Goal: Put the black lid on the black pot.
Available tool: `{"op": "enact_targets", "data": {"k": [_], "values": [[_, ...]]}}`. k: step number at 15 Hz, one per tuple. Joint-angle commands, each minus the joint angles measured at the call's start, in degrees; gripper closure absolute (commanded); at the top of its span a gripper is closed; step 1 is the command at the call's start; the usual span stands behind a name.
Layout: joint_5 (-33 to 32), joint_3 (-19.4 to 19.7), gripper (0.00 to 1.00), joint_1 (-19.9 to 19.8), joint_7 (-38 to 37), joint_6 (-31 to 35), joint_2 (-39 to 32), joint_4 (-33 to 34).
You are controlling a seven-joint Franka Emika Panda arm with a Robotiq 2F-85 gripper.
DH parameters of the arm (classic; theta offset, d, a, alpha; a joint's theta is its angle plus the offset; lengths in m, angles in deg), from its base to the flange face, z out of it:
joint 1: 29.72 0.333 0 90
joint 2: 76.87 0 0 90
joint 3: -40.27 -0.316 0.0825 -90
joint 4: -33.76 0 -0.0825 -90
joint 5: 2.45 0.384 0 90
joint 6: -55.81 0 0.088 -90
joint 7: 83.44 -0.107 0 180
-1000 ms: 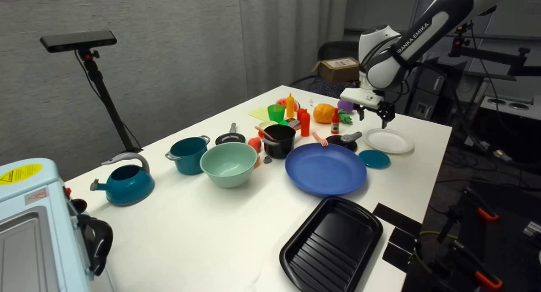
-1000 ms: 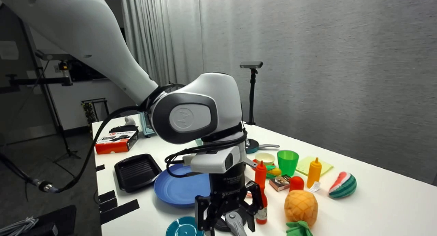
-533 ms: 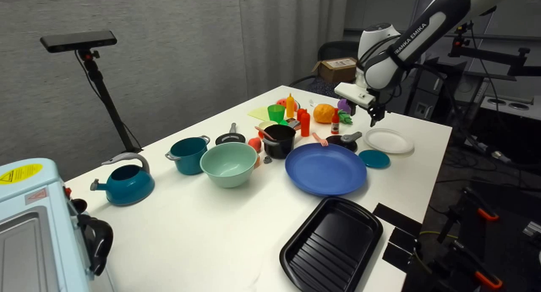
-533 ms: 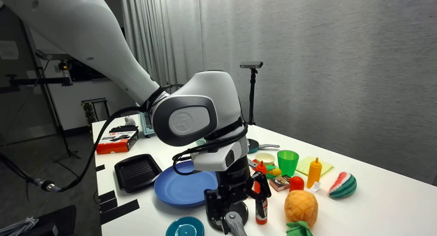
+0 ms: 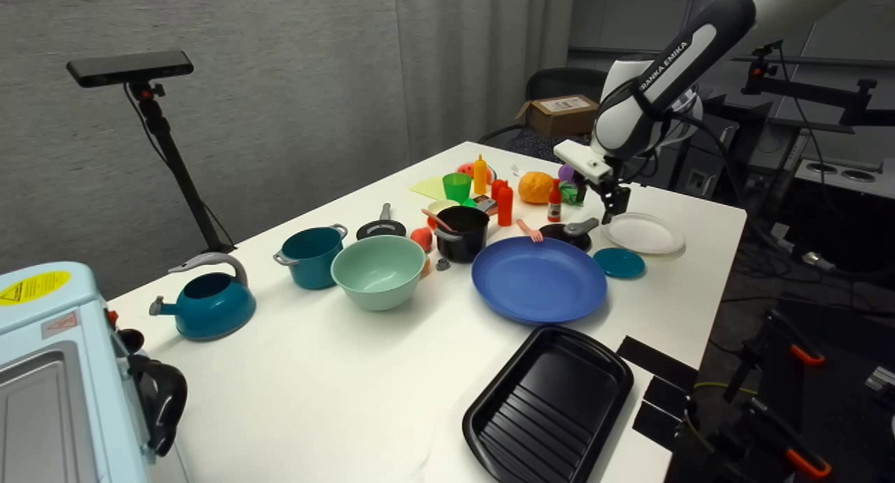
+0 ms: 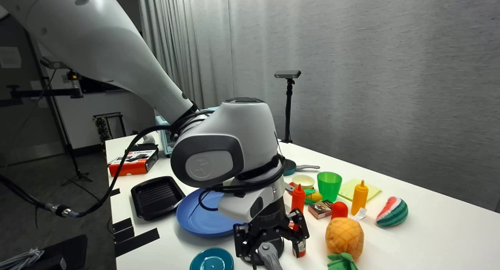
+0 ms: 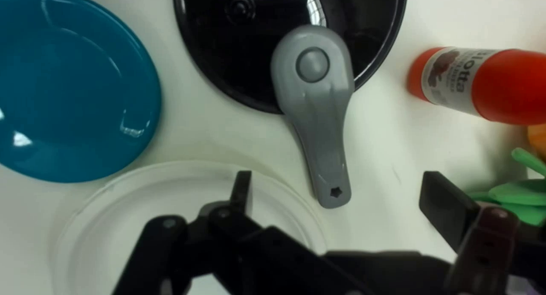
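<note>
The black lid (image 7: 251,47) lies flat on the table, round and glossy with a long grey handle (image 7: 318,128). It also shows in both exterior views (image 5: 559,235) (image 6: 278,244). My gripper (image 7: 337,177) is open and empty. In the wrist view the handle's end stands between the spread fingers, apart from both. In an exterior view my gripper (image 5: 594,205) is just above the handle's end. The black pot (image 5: 463,242) stands open beyond the blue plate, with a pink utensil (image 5: 437,219) over its rim. The arm mostly hides the pot in an exterior view.
A red sauce bottle (image 7: 503,86) stands close beside the lid. A teal disc (image 7: 76,90) and a white round disc (image 7: 170,192) lie on its other side. The blue plate (image 5: 538,280) and a pink fork (image 5: 530,230) lie between lid and pot.
My gripper has come down and shifted toward the lid's handle, with the hand and forearm lower. It stays open. The lid and pot have not moved.
</note>
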State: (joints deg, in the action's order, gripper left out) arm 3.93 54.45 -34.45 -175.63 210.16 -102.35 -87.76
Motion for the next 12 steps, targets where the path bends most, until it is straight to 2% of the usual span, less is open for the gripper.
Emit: {"op": "enact_targets", "data": {"k": [1,6,12], "values": [[5.7,-3.0,0.0,-3.2,4.6,2.8,-1.4,0.3],[7.0,-2.8,0.0,-3.2,7.1,2.6,-3.7,1.9],[9.6,-5.4,0.0,-3.9,10.9,2.2,-4.3,4.4]]}}
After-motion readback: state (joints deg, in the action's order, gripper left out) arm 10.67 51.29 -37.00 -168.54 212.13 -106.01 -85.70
